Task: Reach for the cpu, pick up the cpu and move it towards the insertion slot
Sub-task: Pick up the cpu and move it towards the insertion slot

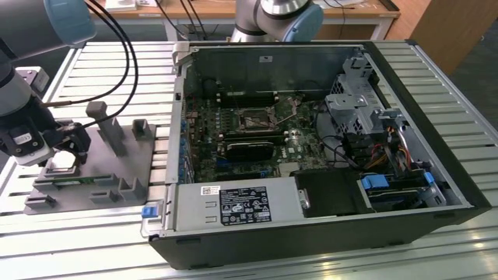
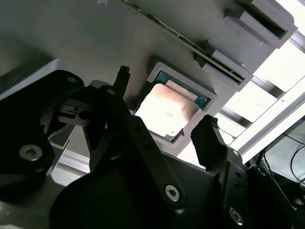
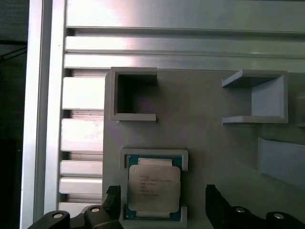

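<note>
I hold the gripper [image 3: 162,198] low over the grey plastic fixture [image 3: 205,143], its two black fingers [image 3: 113,196] spread apart on either side of the cpu [image 3: 154,187] and not closed on it. The cpu is a flat square chip with a matte silvery top, and it lies in a shallow walled pocket near the fixture's edge. Farther across the fixture stand boxy open brackets [image 3: 133,118] and a thin green circuit strip [image 1: 74,180], and the fixture rests on a ribbed aluminium table [image 1: 78,70]. Well apart from the fixture, toward the exterior view's right, the insertion slot [image 1: 255,121] shows as a dark square with a shiny frame inside the open black computer case [image 1: 435,146].
</note>
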### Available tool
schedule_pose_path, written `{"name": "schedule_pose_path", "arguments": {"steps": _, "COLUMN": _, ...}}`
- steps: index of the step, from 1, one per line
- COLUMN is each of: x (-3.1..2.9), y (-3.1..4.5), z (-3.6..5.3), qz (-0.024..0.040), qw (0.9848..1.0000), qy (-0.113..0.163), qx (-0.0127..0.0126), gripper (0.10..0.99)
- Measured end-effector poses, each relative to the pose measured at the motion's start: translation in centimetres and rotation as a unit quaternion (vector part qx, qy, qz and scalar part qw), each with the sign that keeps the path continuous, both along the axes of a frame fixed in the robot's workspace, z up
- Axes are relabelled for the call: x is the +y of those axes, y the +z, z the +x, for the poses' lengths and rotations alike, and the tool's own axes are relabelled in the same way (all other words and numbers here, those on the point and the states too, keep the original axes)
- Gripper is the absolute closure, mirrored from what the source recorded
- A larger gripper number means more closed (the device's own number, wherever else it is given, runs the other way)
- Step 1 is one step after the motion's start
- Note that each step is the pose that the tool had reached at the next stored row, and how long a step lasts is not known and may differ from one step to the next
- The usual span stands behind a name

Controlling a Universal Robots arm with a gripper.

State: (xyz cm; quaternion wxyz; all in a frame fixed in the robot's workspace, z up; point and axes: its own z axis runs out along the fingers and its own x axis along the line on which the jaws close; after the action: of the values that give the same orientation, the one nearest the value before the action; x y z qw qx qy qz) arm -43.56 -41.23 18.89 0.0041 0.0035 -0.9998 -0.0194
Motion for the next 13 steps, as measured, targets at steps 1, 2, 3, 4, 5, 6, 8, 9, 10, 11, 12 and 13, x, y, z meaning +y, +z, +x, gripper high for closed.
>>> {"name": "schedule_pose_path", "arguments": {"steps": 1, "x": 0.02, "y": -0.01, "z": -0.06, "qz": 0.0000, "qw": 1.0000, "qy": 0.000, "qx": 0.0000, "gripper": 0.290}}
{"name": "schedule_pose_path", "arguments": {"steps": 2, "x": 0.06, "y": -0.03, "z": -0.08, "qz": 0.0000, "qw": 1.0000, "qy": 0.000, "qx": 0.0000, "gripper": 0.306}}
{"name": "schedule_pose_path", "arguments": {"steps": 3, "x": 0.07, "y": -0.03, "z": -0.08, "qz": 0.0000, "qw": 1.0000, "qy": 0.000, "qx": -0.0001, "gripper": 0.306}}
{"name": "schedule_pose_path", "arguments": {"steps": 4, "x": 0.07, "y": -0.03, "z": -0.11, "qz": 0.0000, "qw": 1.0000, "qy": 0.000, "qx": 0.0001, "gripper": 0.373}}
{"name": "schedule_pose_path", "arguments": {"steps": 5, "x": 0.08, "y": -0.04, "z": -0.13, "qz": 0.0000, "qw": 1.0000, "qy": 0.000, "qx": 0.0000, "gripper": 0.373}}
{"name": "schedule_pose_path", "arguments": {"steps": 6, "x": 0.09, "y": -0.06, "z": -0.17, "qz": 0.0000, "qw": 1.0000, "qy": 0.000, "qx": 0.0000, "gripper": 0.373}}
{"name": "schedule_pose_path", "arguments": {"steps": 8, "x": 0.11, "y": -0.10, "z": -0.26, "qz": 0.0001, "qw": 1.0000, "qy": 0.000, "qx": -0.0001, "gripper": 0.373}}
{"name": "schedule_pose_path", "arguments": {"steps": 9, "x": 0.13, "y": -0.12, "z": -0.30, "qz": 0.0001, "qw": 1.0000, "qy": 0.000, "qx": -0.0001, "gripper": 0.388}}
{"name": "schedule_pose_path", "arguments": {"steps": 10, "x": 0.15, "y": -0.14, "z": -0.32, "qz": 0.0000, "qw": 1.0000, "qy": 0.000, "qx": 0.0000, "gripper": 0.388}}
{"name": "schedule_pose_path", "arguments": {"steps": 11, "x": 0.20, "y": -0.16, "z": -0.34, "qz": 0.0000, "qw": 1.0000, "qy": 0.000, "qx": 0.0000, "gripper": 0.459}}
{"name": "schedule_pose_path", "arguments": {"steps": 12, "x": 0.24, "y": -0.18, "z": -0.35, "qz": 0.0001, "qw": 1.0000, "qy": 0.000, "qx": 0.0000, "gripper": 0.459}}
{"name": "schedule_pose_path", "arguments": {"steps": 13, "x": 0.28, "y": -0.19, "z": -0.38, "qz": 0.0000, "qw": 1.0000, "qy": 0.000, "qx": 0.0000, "gripper": 0.459}}
